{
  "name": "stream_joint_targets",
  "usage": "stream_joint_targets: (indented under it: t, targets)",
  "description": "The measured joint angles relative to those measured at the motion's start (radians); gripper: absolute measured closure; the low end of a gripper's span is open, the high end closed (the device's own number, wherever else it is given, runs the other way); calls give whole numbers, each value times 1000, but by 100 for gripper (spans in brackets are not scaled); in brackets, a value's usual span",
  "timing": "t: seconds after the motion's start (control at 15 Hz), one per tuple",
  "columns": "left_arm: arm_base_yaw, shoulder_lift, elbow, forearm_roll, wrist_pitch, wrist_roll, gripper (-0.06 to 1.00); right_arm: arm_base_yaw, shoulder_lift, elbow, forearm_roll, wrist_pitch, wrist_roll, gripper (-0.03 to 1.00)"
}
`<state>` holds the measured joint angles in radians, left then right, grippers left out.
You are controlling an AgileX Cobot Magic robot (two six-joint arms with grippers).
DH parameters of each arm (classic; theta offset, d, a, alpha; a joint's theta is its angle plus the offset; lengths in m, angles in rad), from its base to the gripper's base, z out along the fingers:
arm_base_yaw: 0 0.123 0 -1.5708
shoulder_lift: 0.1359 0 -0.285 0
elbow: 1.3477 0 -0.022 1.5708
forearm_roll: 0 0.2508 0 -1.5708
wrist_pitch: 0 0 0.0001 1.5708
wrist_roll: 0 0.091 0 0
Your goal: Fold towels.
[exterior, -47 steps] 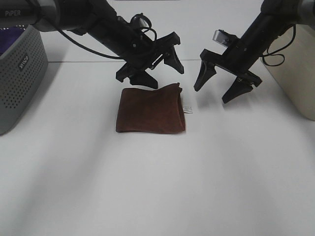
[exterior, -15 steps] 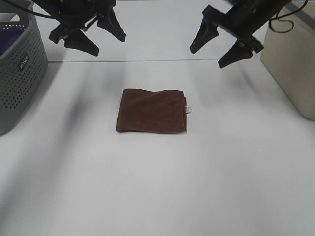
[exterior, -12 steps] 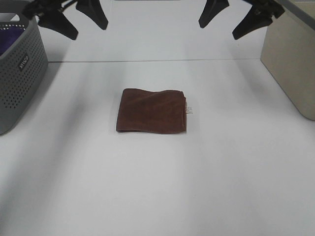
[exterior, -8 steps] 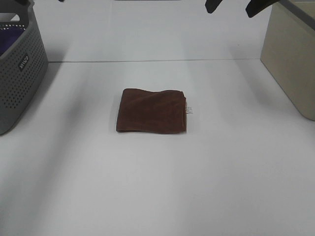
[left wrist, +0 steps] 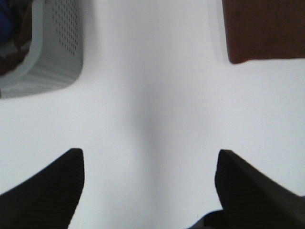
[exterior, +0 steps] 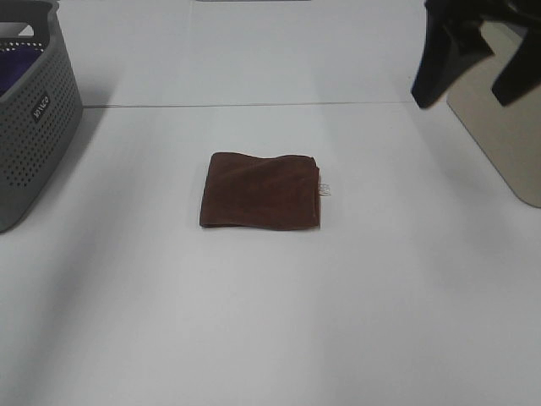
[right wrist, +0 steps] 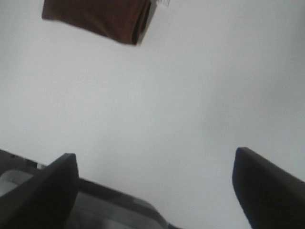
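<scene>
The towel (exterior: pixel 262 190), a dark reddish-brown cloth, lies folded into a flat rectangle at the table's middle, with a small white tag (exterior: pixel 324 189) at its right edge. Nothing touches it. My right gripper (exterior: pixel 473 72) hangs high at the back right, large and dark in the exterior view, jaws wide and empty. Its wrist view shows the towel (right wrist: pixel 95 16) far below my open right gripper (right wrist: pixel 155 186). The left arm is outside the exterior view. In its wrist view, my left gripper (left wrist: pixel 150 191) is open and empty, with a corner of the towel (left wrist: pixel 264 28) off to one side.
A grey perforated basket (exterior: pixel 34 127) holding a purple cloth (exterior: pixel 17 68) stands at the left edge; the left wrist view shows the basket (left wrist: pixel 52 52) too. A beige container (exterior: pixel 507 135) stands at the right edge, partly behind my right gripper.
Both grippers have lifted up and away from the towel. The left one has left the exterior view; the right one now looms at the top right. The towel has not moved.
</scene>
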<state>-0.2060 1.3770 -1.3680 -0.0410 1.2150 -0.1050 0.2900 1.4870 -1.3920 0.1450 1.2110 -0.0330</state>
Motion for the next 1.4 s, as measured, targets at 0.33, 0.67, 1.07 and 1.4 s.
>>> stream_joint_targets:
  t: [0.33, 0.67, 1.07, 1.4]
  targets:
    - [0, -485, 528, 0, -15, -1, 22, 0, -303, 510, -24, 7, 0, 14]
    - [0, -884, 784, 0, -32, 0, 22, 0, -581, 719, -33, 9, -9, 14]
    - [0, -1155, 847, -34, -119, 111, 22, 0, -973, 846, -26, -128, -115, 14]
    - [0, -1156, 868, -90, -158, 180, 22, 0, -1103, 880, -5, -141, -150, 14]
